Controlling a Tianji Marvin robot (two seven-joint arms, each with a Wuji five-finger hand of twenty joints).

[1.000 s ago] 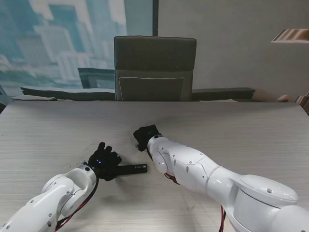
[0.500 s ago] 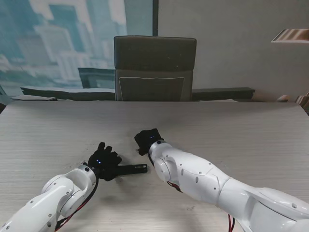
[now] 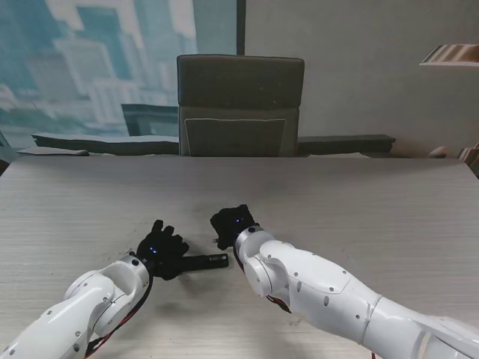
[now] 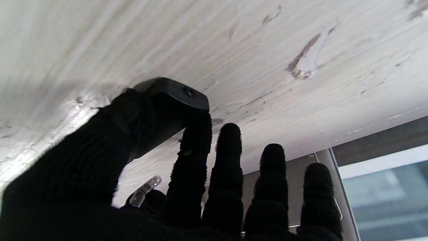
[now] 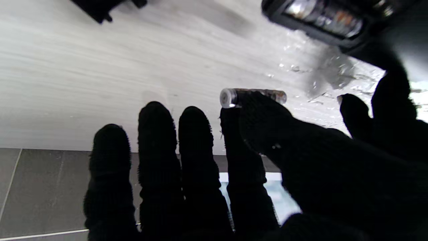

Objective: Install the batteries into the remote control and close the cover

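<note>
Remote control (image 3: 200,261) is held just above the wooden table (image 3: 374,202), used as landmark. Left hand (image 3: 159,250) in black glove is closed around the remote's left end, thumb and index finger clamped on the body in the left wrist view (image 4: 170,97); other fingers extended. Right hand (image 3: 233,224) sits just beyond the remote's right end, slightly farther from me, not touching it. Right wrist view: thumb and index finger pinch a cylindrical battery (image 5: 252,96) lying sideways, remaining three fingers straight. Same view shows the remote's open compartment (image 5: 326,18) with one battery already seated, near the held battery, apart from it. Black cover piece (image 5: 100,8) lies on the table well apart from the remote. Grey office chair (image 3: 239,105) stands at the table's far edge, beyond the remote.
</note>
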